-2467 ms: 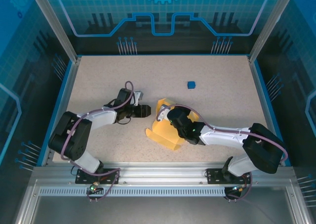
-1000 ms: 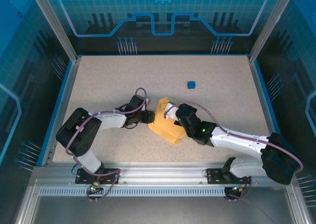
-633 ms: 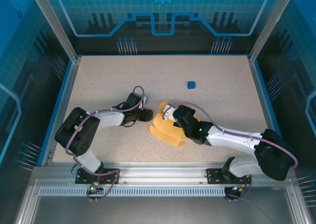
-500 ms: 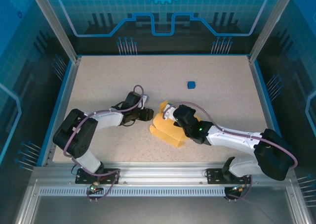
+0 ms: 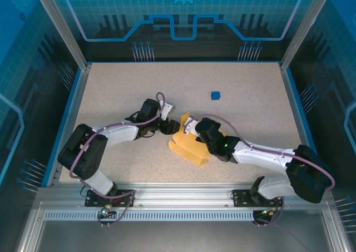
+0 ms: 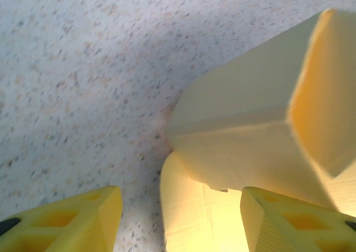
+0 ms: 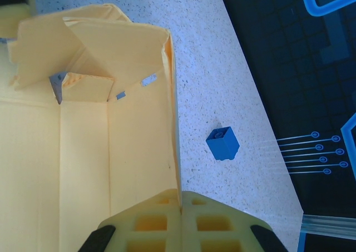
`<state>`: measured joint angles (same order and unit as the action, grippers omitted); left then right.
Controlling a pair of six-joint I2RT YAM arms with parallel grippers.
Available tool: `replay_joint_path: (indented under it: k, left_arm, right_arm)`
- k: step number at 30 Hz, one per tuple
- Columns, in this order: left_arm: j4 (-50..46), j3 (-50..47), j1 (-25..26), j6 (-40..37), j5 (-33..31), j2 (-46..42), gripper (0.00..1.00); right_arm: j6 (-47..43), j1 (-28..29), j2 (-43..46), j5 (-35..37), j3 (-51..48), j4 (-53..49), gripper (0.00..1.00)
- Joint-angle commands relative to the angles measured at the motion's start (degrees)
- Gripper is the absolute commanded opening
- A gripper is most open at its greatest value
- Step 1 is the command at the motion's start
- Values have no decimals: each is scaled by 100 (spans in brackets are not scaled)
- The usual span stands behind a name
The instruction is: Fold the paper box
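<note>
Top view: the half-folded paper box (image 5: pixel 188 145) lies on the table (image 5: pixel 111 85) between both arms, with the blue cube (image 5: pixel 216 95) well apart behind it.

Left wrist: the left gripper (image 6: pixel 179 199) stands parted, a flap of the box between its fingers (contact unclear).

Right wrist: the right gripper (image 7: pixel 181 202) is pinched tight on the box's side wall.

Box (image 5: pixel 188 147) mid table (image 5: pixel 111 85); left gripper (image 5: pixel 167 127) just left of it, right gripper (image 7: pixel 181 199) on its wall; cube (image 5: pixel 216 95) well behind.
</note>
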<state>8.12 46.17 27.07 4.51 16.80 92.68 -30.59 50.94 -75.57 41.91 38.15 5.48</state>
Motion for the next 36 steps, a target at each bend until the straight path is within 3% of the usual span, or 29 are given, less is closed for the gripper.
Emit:
replay_joint_path:
  k: [1,18,30,36]
  left_arm:
    - [144,214,89,-421,351,142,60]
    - [243,473,70,-647,452,680,61]
    - [348,386,23,-689,916,669,62]
    - [394,241,-69,-722,814,473,63]
  right_arm:
    - [167,-83,14,-24,129,-164,0]
    - [-249,-19,-911,794,333,-224,0]
    - [-228,-58,-724,590,316,-51,0]
    - [-271,-75,-505,564,234,64,0]
